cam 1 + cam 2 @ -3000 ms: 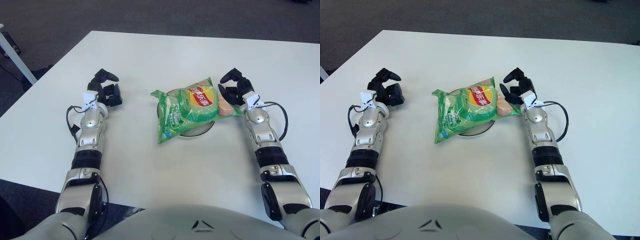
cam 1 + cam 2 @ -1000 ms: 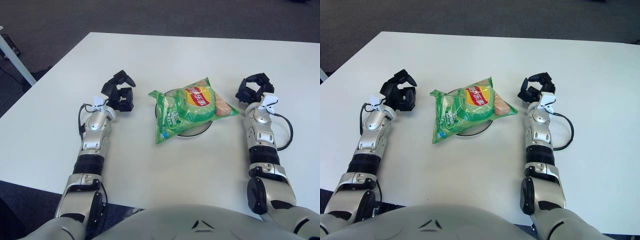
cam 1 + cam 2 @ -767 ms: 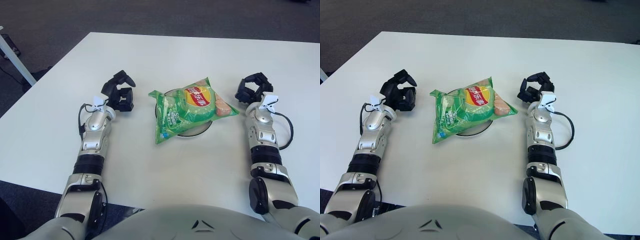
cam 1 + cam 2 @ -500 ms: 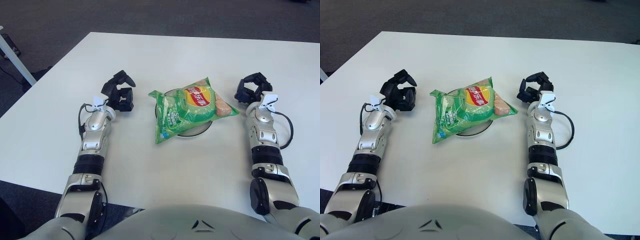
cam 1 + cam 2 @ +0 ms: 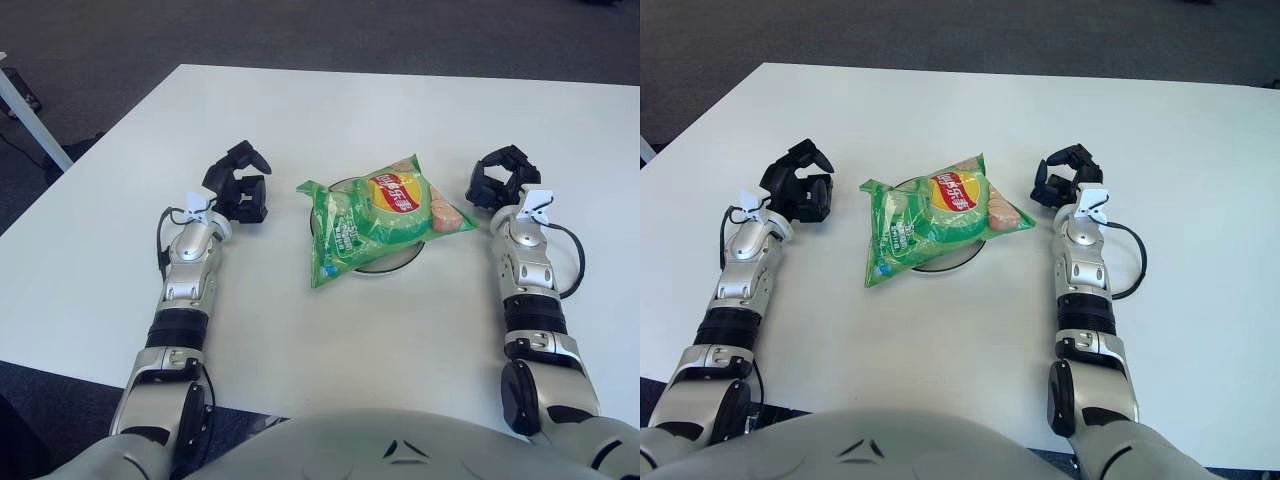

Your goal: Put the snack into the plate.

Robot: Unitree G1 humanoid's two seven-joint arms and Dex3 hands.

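Note:
A green chip bag [image 5: 375, 215] lies tilted on top of a shallow plate [image 5: 395, 263] in the middle of the white table. It covers most of the plate. My left hand [image 5: 239, 190] is held just above the table a short way left of the bag, fingers relaxed and empty. My right hand [image 5: 497, 181] sits just right of the bag's right corner, fingers loosely curled, holding nothing and not touching the bag.
The white table [image 5: 330, 110] stretches away behind the bag. Its left edge [image 5: 90, 150] drops to dark carpet. A black cable [image 5: 572, 262] loops beside my right wrist.
My right hand has shifted slightly right, away from the bag's corner. The left hand has moved toward the bag; the bag has not moved.

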